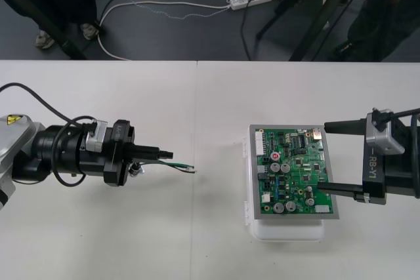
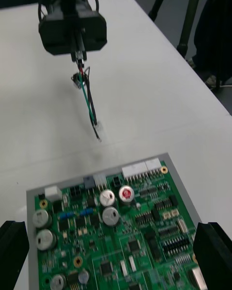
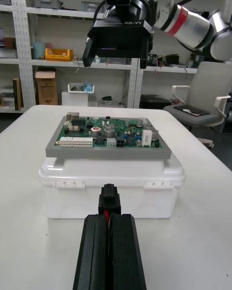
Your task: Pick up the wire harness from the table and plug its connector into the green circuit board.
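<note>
Left of the board (image 1: 295, 168), left hand (image 1: 157, 153) pinched the harness (image 2: 88, 94); wrist view caught its plug (image 3: 108, 199), front view trailing wires (image 1: 180, 165).

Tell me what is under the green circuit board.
The green circuit board rests on a grey plate atop a white base standing on the table. The base's inside is covered.

Left arm (image 1: 59, 152) in from bench's left edge, held level, wrist pointing toward right edge. Left gripper (image 1: 161, 155) over bench's left half; jaws pressed together, pinching wire harness (image 1: 182, 166), wires trailing from tips. Right arm (image 3: 188, 21) in from bench's right edge. Right gripper (image 1: 324, 157) tilted downward, pointing toward left edge, facing left gripper; jaws spread wide, one toward far edge, one toward near edge. Grippers well apart.
</note>
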Action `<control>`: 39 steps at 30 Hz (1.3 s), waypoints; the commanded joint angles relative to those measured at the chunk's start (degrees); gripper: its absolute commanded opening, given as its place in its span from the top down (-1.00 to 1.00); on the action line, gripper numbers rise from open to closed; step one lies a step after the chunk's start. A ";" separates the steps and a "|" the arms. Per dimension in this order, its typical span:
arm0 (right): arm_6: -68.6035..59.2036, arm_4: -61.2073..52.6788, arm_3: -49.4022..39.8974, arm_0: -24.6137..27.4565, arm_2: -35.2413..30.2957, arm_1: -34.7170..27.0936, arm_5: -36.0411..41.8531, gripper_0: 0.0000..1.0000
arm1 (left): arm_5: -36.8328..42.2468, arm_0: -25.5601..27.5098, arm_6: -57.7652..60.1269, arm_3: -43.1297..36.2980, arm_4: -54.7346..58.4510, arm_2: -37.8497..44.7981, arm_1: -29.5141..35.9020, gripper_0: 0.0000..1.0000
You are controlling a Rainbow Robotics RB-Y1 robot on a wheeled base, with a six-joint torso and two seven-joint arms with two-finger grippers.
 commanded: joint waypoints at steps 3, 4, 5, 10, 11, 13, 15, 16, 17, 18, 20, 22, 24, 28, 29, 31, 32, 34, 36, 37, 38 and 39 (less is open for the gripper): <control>3.66 6.79 -1.07 1.92 -1.23 -2.66 -0.26 -1.00 | -2.60 -0.69 -5.11 4.34 0.51 -3.07 -2.80 1.00; 4.01 7.93 -1.16 2.01 -1.14 -2.84 -0.26 -1.00 | -2.60 -0.86 -5.99 4.87 0.51 -3.33 -3.33 1.00; 4.27 8.90 -1.07 2.01 -1.14 -3.02 -0.26 -1.00 | -2.60 -0.86 -6.60 5.13 0.51 -3.60 -3.59 1.00; 8.67 14.17 -1.07 1.92 -1.05 -3.46 -0.26 -1.00 | -2.60 -0.95 -8.45 5.48 0.42 -5.09 -4.99 1.00; 9.46 15.23 -1.07 2.01 -1.05 -3.46 -0.26 -1.00 | -2.60 -0.95 -8.63 5.48 0.42 -5.18 -5.26 1.00; 11.31 17.77 -1.07 1.92 -1.05 -3.46 -0.26 -1.00 | -2.60 -0.95 -9.15 5.48 0.42 -5.44 -5.87 1.00; 12.98 19.80 -1.16 1.92 -0.88 -3.54 -0.26 -1.00 | -2.60 -0.95 -9.50 5.48 0.33 -5.44 -6.40 1.00; 14.03 21.03 -1.16 1.92 -0.79 -3.54 -0.26 -1.00 | -2.60 -0.95 -9.86 5.48 0.33 -5.35 -6.84 1.00; 15.00 22.17 -1.07 1.92 -0.79 -3.63 -0.26 -1.00 | -2.60 -1.13 -10.03 5.48 0.16 -5.44 -7.19 1.00; 15.79 22.78 -1.07 1.92 -0.79 -3.54 -0.26 -1.00 | -2.60 -1.13 -10.12 5.48 -0.19 -5.35 -7.63 1.00; 17.11 24.28 -1.07 1.92 -0.70 -3.63 -0.26 -1.00 | -2.60 -1.48 -10.56 5.48 -0.90 -5.44 -8.33 1.00; 18.16 26.39 -1.07 1.92 -0.44 -3.54 -0.26 -1.00 | -2.60 -1.74 -10.91 5.48 -1.34 -5.35 -9.04 1.00; 18.42 28.85 -1.07 1.92 0.27 -3.63 -0.26 -1.00 | -2.60 -1.92 -11.26 5.40 -1.69 -5.44 -9.48 1.00; 18.78 32.80 -1.07 1.92 1.94 -3.63 -0.26 -1.00 | -1.81 -2.45 -12.05 5.48 -2.83 -5.35 -10.27 1.00; 18.86 34.03 -0.81 1.92 2.46 -3.63 -0.26 -1.00 | -1.54 -2.62 -12.23 5.48 -2.92 -5.35 -10.44 1.00; 18.95 35.88 -0.37 1.83 3.08 -3.63 -0.26 -1.00 | -0.84 -2.80 -12.49 5.48 -3.09 -5.35 -10.71 1.00; 19.13 36.85 -0.10 1.83 3.52 -3.54 -0.26 -1.00 | -0.40 -2.89 -12.58 5.48 -3.18 -5.35 -10.88 1.00; 19.22 38.34 0.60 1.75 4.13 -3.63 -0.26 -1.00 | 0.21 -2.97 -12.67 5.48 -3.71 -5.44 -11.24 1.00; 19.39 40.36 1.65 1.66 5.19 -3.63 -0.26 -1.00 | 1.27 -3.24 -12.67 5.48 -4.24 -5.44 -11.67 1.00; 19.39 40.80 1.92 1.57 5.54 -3.54 -0.26 -1.00 | 1.53 -3.33 -12.67 5.48 -4.24 -5.53 -11.85 1.00; 19.48 41.86 2.36 1.48 6.33 -3.54 -0.26 -1.00 | 2.41 -3.50 -12.67 5.48 -4.33 -5.79 -12.03 1.00; 19.57 42.47 2.44 1.39 6.59 -3.54 -0.26 -1.00 | 2.94 -3.59 -12.67 5.48 -4.33 -6.06 -12.29 1.00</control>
